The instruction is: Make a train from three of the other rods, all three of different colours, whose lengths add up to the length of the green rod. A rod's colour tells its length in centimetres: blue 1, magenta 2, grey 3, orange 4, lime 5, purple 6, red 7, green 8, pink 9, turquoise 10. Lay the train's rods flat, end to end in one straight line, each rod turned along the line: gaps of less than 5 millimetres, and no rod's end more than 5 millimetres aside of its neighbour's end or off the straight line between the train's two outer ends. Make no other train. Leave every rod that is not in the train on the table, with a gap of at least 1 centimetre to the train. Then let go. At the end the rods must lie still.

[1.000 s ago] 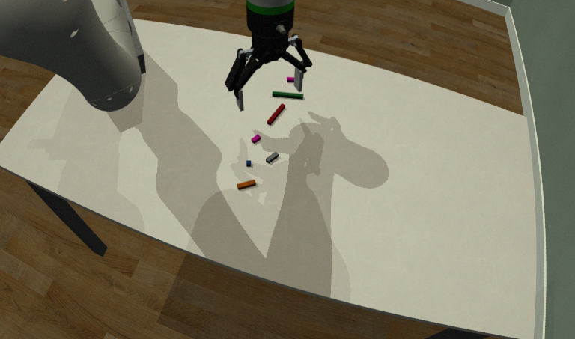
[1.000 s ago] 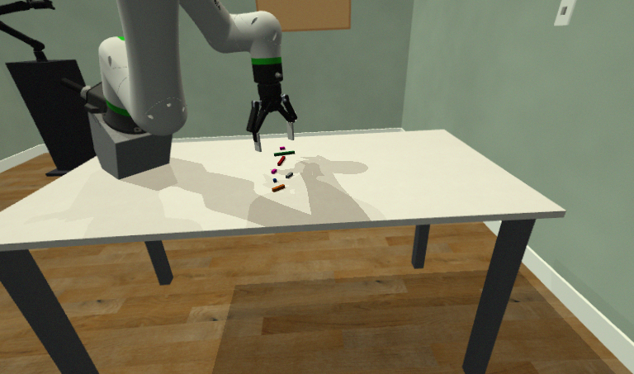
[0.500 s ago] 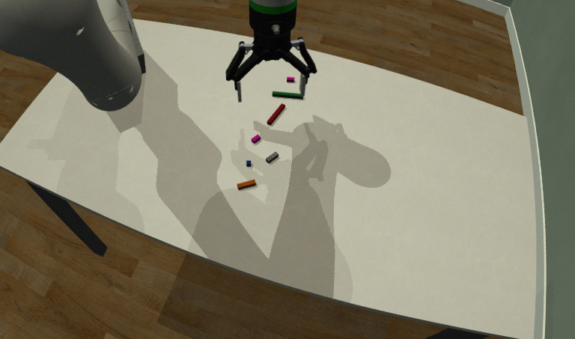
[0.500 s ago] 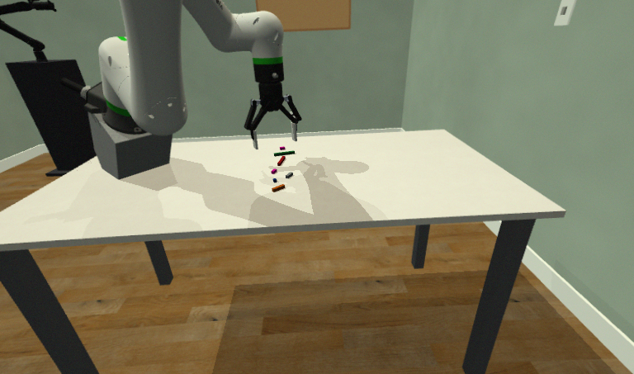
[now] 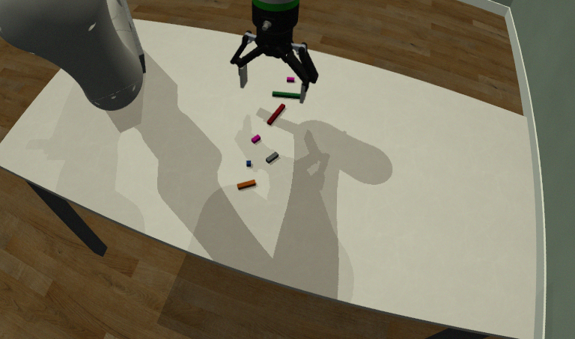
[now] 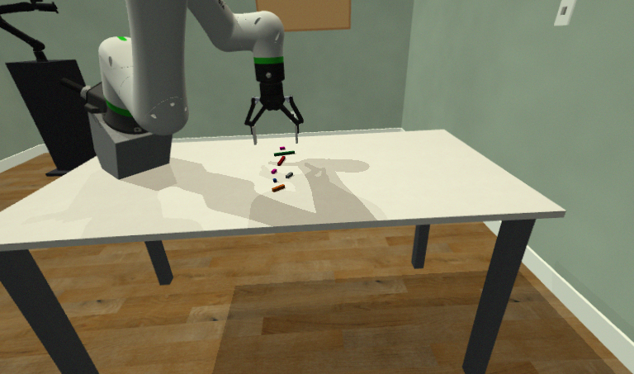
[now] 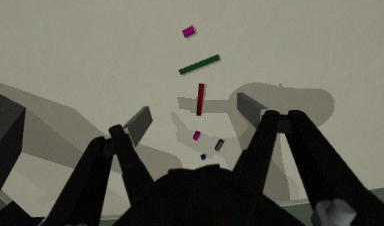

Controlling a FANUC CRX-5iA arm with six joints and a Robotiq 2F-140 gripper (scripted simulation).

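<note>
From above, I can't tell whether a fingertip of my gripper [image 5: 272, 93] [image 6: 276, 143] [image 7: 194, 106] hides the very end of the green rod [image 5: 285, 94] [image 6: 284, 153] [image 7: 199, 64]. In my wrist view, the orange rod [image 5: 246, 184] [image 6: 278, 187] is out of sight below the gripper's black body. The blue rod [image 5: 248, 163] [image 6: 275, 180] [image 7: 203, 157], out ahead of that body, is too small there to read its turn. Above the tool, the top edge crops the arm [image 5: 72, 34] [image 6: 158, 52] in both outside views.

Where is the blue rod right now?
In the top view, the blue rod lies just left of the grey rod, between the nearer magenta rod and the orange rod.
</note>
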